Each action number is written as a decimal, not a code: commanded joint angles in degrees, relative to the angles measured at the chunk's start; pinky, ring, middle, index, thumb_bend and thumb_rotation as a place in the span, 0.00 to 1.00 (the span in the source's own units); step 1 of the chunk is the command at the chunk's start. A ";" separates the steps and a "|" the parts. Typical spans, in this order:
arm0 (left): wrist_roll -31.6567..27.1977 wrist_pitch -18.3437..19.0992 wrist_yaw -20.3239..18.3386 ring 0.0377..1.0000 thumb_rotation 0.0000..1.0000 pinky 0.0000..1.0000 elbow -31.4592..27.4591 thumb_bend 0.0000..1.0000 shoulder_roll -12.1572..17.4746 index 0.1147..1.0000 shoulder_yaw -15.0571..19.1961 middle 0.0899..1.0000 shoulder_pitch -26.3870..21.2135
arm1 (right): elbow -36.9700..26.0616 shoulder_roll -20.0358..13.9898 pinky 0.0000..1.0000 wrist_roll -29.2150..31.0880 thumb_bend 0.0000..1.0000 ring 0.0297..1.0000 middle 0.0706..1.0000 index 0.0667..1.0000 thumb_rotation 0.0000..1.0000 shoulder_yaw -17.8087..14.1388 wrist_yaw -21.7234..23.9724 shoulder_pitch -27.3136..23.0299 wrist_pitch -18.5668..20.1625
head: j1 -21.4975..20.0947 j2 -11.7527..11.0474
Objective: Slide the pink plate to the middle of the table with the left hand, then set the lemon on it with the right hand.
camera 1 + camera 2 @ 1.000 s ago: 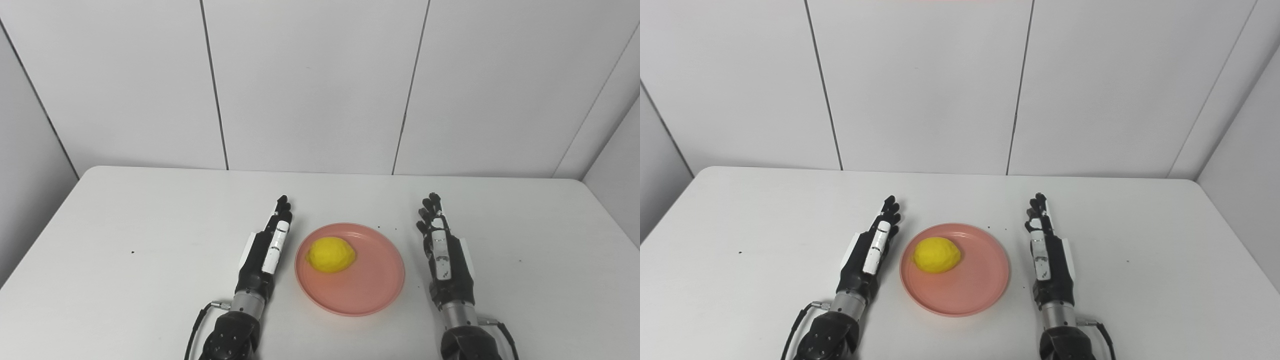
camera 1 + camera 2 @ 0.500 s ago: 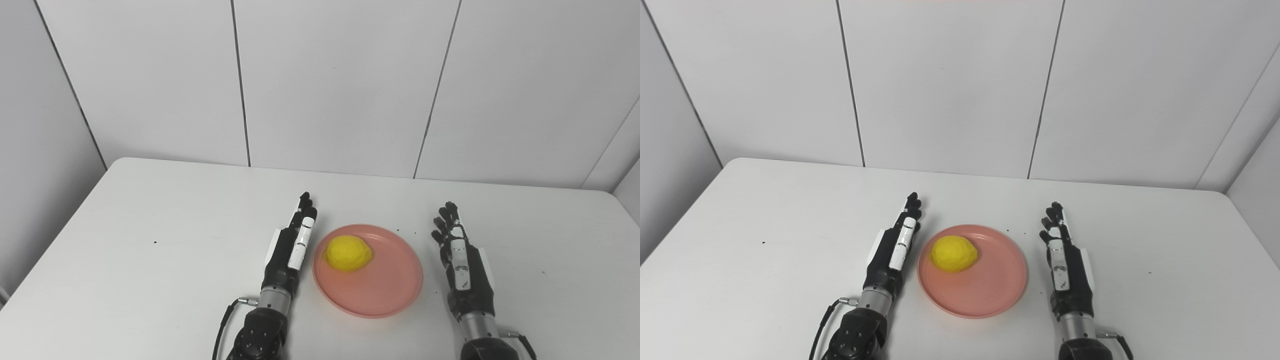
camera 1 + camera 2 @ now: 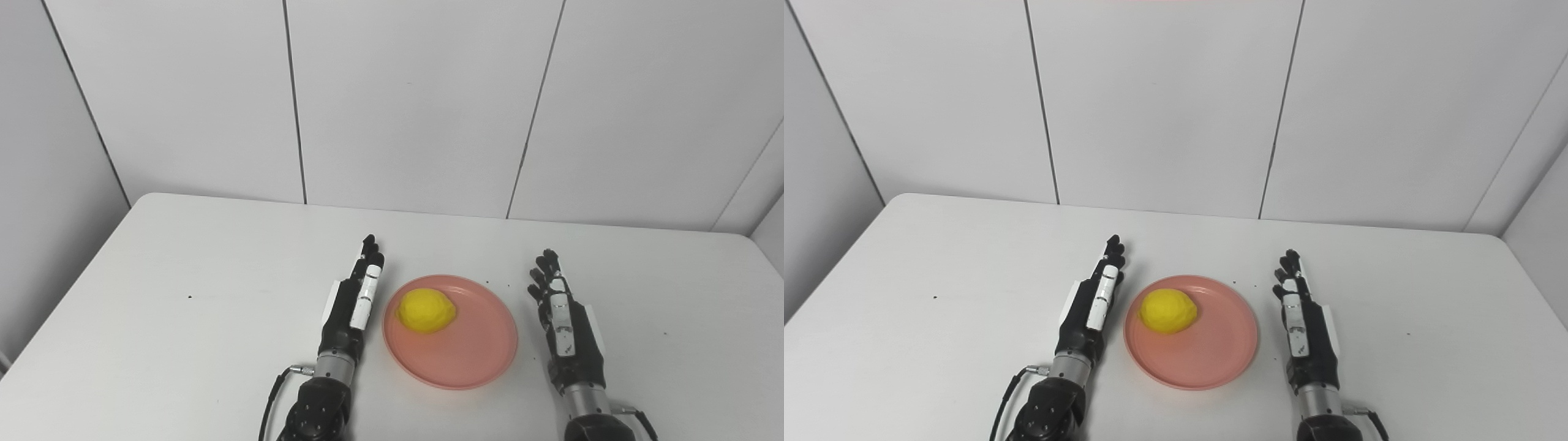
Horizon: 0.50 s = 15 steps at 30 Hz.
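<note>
A round, glossy pink plate [image 3: 465, 361] with a shallow raised rim lies on the smooth white table [image 3: 184, 343], a dimpled yellow lemon [image 3: 426, 311] resting on its rear left part. The left hand [image 3: 350, 303] lies just left of the rim, the right hand [image 3: 566, 324] a little off to its right. Both black-and-white hands hold nothing, fingers [image 3: 369, 251] extended straight toward the panelled wall [image 3: 416, 104].

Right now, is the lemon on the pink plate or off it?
On it. The lemon sits inside the pink plate, toward its back left, and neither hand touches it.
</note>
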 commanded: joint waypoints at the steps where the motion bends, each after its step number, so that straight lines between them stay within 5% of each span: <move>1: -0.03 -1.19 -0.26 1.00 1.00 1.00 -0.05 0.51 0.08 1.00 0.00 1.00 0.57 | 0.77 0.76 0.94 -0.17 0.69 0.95 0.96 0.96 1.00 -0.48 -0.17 -0.52 -2.52 | 0.05 0.00; 15: -3.40 -0.37 -3.74 1.00 1.00 1.00 -0.11 0.51 1.74 1.00 0.51 1.00 0.47 | 2.34 3.11 0.94 -4.94 0.72 0.93 0.94 0.94 1.00 -1.18 -4.37 -1.73 -2.30 | -4.12 0.22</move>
